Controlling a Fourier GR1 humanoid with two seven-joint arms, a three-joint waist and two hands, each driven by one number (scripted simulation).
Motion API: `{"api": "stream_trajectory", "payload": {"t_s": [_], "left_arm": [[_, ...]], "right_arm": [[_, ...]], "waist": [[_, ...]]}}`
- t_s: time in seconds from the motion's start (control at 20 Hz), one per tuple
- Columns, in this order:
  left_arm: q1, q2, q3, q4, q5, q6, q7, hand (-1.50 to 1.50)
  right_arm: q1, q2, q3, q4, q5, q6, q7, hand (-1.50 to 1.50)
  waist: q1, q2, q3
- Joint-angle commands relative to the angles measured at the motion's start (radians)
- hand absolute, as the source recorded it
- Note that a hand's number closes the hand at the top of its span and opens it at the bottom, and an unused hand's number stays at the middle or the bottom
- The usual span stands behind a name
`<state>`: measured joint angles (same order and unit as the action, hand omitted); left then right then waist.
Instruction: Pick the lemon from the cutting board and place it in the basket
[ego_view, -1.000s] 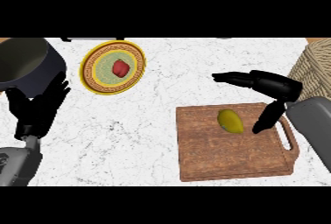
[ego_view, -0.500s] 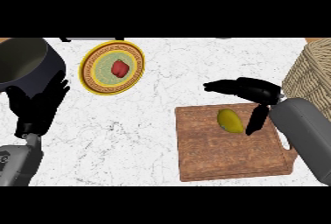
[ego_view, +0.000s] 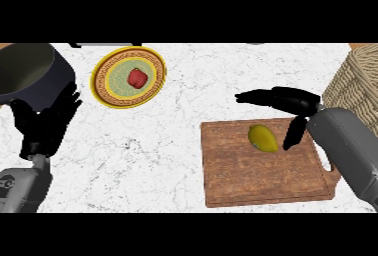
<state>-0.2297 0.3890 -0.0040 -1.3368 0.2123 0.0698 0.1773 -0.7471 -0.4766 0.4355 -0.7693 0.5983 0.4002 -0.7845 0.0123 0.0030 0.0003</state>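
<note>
Head view. Lemon (ego_view: 263, 138): on the board (ego_view: 258, 175), upper middle. Right hand (ego_view: 289, 102): over the board's top right edge, fingers (ego_view: 294, 134) spread beside lemon. Basket (ego_view: 359, 82): right of board. Left hand (ego_view: 46, 124): far left, fingers relaxed.

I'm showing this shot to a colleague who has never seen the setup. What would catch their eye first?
Most likely the yellow lemon lying on the brown wooden cutting board at lower right, with the black right hand open just beside it, thumb reaching down along its right side. Next, the round yellow-rimmed plate at upper left, holding a small red fruit. The woven wicker basket sits at the right edge.
</note>
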Motion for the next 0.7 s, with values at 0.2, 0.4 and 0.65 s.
{"api": "stream_trajectory", "payload": {"t_s": [0.2,0.4,0.65], "left_arm": [[0.028,-0.002,0.017,-0.046,0.004,-0.025,0.017,0.0],[0.039,-0.022,0.016,-0.038,-0.025,-0.017,0.007,0.0],[0.052,-0.032,0.038,-0.06,-0.037,-0.028,0.016,0.0]], "right_arm": [[0.035,-0.053,0.019,0.029,0.0,0.074,-0.214,-1.5],[0.089,-0.037,0.033,-0.017,0.022,0.029,-0.186,-1.5],[0.09,0.005,0.027,-0.037,0.08,-0.006,-0.095,-1.5]], "waist": [[0.001,-0.001,0.0],[-0.007,-0.003,0.0],[-0.008,-0.003,0.0]]}}
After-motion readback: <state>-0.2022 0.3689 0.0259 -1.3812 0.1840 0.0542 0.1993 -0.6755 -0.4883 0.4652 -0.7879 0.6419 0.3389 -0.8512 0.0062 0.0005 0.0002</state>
